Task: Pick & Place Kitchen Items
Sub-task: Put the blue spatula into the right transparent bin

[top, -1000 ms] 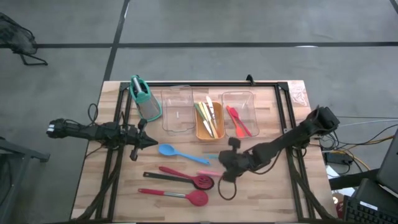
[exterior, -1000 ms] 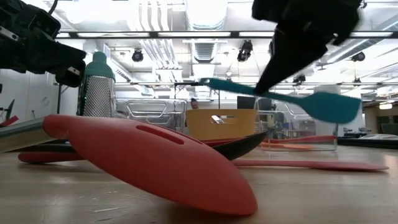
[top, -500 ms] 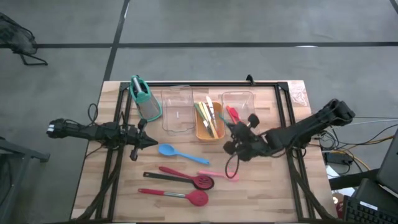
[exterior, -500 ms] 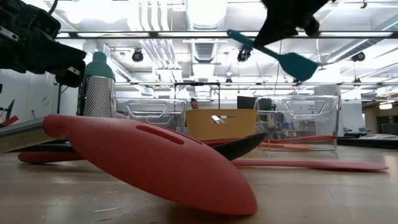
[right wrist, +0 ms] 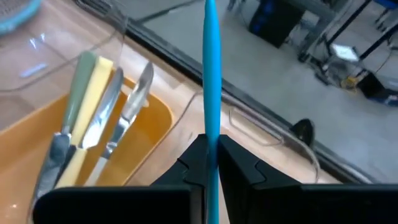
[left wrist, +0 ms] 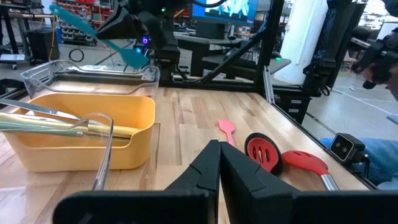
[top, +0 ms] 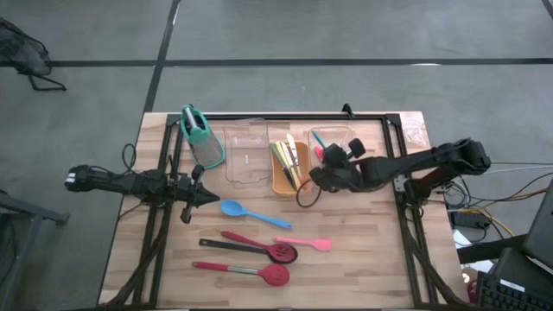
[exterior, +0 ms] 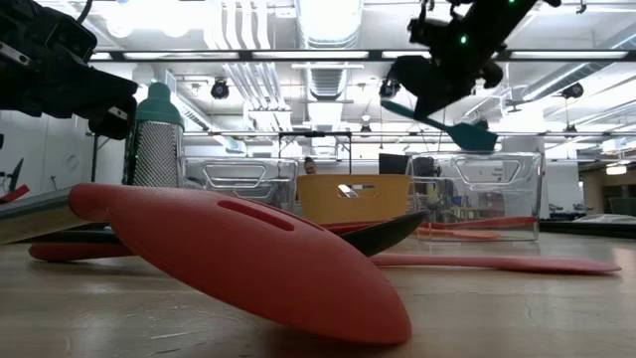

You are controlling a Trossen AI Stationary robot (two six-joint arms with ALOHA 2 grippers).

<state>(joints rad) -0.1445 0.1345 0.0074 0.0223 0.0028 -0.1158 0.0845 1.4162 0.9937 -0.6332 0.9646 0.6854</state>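
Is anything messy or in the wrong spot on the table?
Nothing looks spilled or broken. Five utensils lie loose on the table: a blue spoon, a pink spatula, two red-headed spoons and a black spoon. The right tool holds a teal spatula in the air above the trays. The left tool waits beside the blue spoon.

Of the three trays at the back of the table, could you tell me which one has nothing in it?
The clear tray next to the grater. The orange tray holds cutlery, and the clear tray beside the right gripper holds red utensils.
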